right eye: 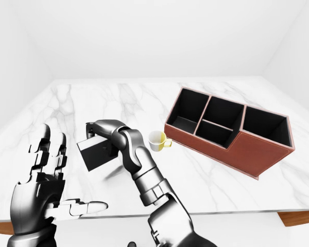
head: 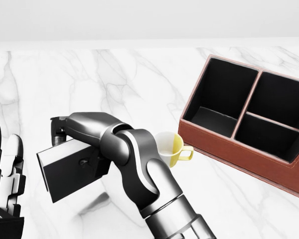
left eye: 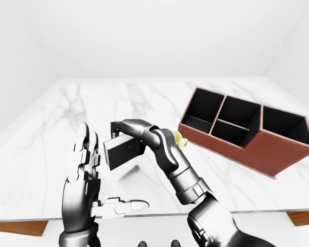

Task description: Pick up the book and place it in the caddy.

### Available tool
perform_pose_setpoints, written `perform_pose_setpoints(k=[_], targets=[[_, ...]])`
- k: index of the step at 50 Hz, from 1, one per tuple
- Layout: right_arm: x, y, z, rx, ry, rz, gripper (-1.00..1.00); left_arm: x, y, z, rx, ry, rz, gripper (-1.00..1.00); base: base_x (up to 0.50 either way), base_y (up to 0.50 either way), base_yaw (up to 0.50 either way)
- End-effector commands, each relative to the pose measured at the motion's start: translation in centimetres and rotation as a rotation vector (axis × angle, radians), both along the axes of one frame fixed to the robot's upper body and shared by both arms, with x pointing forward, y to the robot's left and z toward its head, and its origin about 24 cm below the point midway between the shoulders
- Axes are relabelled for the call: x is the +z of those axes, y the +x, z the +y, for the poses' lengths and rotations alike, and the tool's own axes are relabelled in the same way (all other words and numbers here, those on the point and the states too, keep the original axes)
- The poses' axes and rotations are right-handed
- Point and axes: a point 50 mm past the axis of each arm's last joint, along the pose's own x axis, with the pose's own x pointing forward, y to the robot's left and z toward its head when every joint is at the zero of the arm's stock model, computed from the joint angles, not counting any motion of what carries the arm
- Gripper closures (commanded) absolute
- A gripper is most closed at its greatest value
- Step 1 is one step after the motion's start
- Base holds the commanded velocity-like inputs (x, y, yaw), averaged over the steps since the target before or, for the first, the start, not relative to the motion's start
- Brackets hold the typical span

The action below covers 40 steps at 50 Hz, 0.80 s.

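black book [head: 72,169] in raised right hand [head: 72,130]

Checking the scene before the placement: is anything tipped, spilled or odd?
Nothing spilled. The mug stands upright beside the caddy. Only the book is askew: it hangs tilted above the marble table in the right hand, its shadow underneath.
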Motion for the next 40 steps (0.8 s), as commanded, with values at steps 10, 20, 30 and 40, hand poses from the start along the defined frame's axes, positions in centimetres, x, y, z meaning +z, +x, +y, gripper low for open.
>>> perform_pose_setpoints(k=[10, 20, 30, 40], targets=[[2.9, 0.6, -2.2, -0.033, 0.040, -0.091, 1.00, 0.2, 0.2, 0.0, 0.002, 0.001, -0.002, -1.00, 0.00, 0.00, 0.00], [4.5, 0.2, -2.5, -0.023, 0.040, -0.150, 1.00, 0.2, 0.2, 0.0, 0.001, 0.000, -0.003, -1.00, 0.00, 0.00, 0.00], [6.8, -0.4, -2.9, -0.035, 0.065, -0.250, 1.00, 0.1, 0.2, 0.0, 0.001, -0.001, -0.004, -1.00, 0.00, 0.00, 0.00], [9.8, -1.7, -3.7, -0.042, 0.119, -0.391, 1.00, 0.1, 0.1, -0.1, 0.001, -0.002, -0.004, -1.00, 0.00, 0.00, 0.00]])
